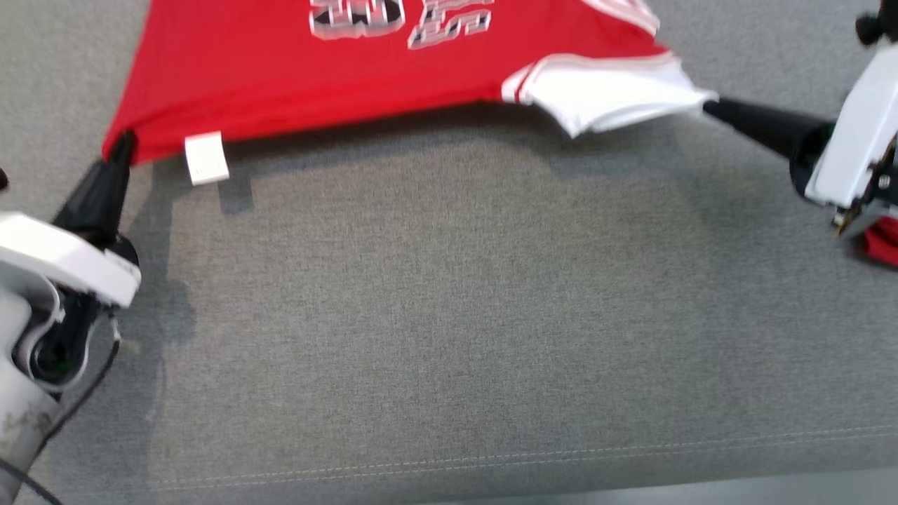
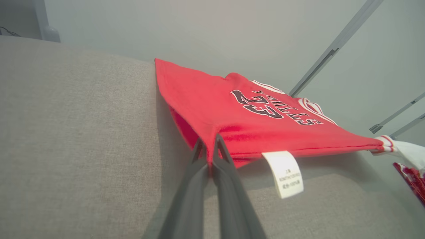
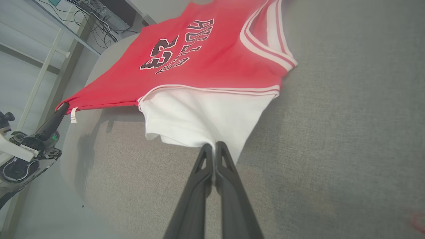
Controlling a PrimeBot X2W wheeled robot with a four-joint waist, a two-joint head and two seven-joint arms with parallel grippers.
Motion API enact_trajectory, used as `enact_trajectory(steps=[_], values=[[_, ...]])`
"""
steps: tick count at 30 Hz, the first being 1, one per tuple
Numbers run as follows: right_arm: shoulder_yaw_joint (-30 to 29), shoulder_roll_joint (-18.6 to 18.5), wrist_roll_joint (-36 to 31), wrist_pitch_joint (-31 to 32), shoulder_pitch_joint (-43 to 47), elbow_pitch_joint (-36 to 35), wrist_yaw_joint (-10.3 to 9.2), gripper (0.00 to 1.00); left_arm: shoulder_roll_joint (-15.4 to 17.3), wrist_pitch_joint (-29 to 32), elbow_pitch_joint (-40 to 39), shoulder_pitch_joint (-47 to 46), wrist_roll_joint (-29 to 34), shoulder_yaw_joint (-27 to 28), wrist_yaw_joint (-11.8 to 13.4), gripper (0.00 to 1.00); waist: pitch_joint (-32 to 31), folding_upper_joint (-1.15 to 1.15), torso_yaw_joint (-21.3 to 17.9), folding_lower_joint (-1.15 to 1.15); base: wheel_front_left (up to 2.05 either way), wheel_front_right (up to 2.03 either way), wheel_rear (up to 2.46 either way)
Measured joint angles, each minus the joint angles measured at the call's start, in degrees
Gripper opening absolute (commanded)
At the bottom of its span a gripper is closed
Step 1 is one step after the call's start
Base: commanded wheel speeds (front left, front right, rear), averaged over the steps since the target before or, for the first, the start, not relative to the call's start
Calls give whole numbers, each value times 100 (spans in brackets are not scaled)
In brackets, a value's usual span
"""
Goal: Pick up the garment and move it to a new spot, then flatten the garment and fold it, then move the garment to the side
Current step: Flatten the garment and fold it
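1. Left claw (image 1: 123, 146), left edge of frame: clenched on the shirt's (image 1: 302, 77) red corner, beside the label (image 1: 205, 158).
2. Right claw (image 1: 707, 106), upper right: clenched on the white sleeve (image 1: 610, 91).
3. Shirt stretched between them across the top of frame, its near edge raised off the grey surface (image 1: 449, 315).
4. Judged: picked up; flattening, folding and moving aside not yet done.

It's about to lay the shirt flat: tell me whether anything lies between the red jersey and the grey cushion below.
Nothing visible does. The red-and-white jersey hangs stretched between the left gripper and right gripper, both shut on it, above the bare grey fabric cushion.
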Motion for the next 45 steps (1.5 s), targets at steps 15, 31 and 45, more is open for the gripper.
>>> enact_trajectory(steps=[15, 31, 45], values=[[-281, 48, 271, 143, 2296, -588, 0, 0, -463, -78, 488, 1609, 245, 80, 0, 0, -1361, 0, 102, 0, 0, 0, 0], [-229, 255, 5, 15, 3216, -740, 0, 100, -923, -78, 870, 2328, 949, 571, 0, 100, -1808, 0, 192, 0, 0, 0, 0], [-751, 309, -1172, -2127, 3215, -928, -1, 100, -1232, -78, 1117, 2580, 2162, 1562, 1, 100, -2006, 0, 285, 0, 0, 0, 0]])
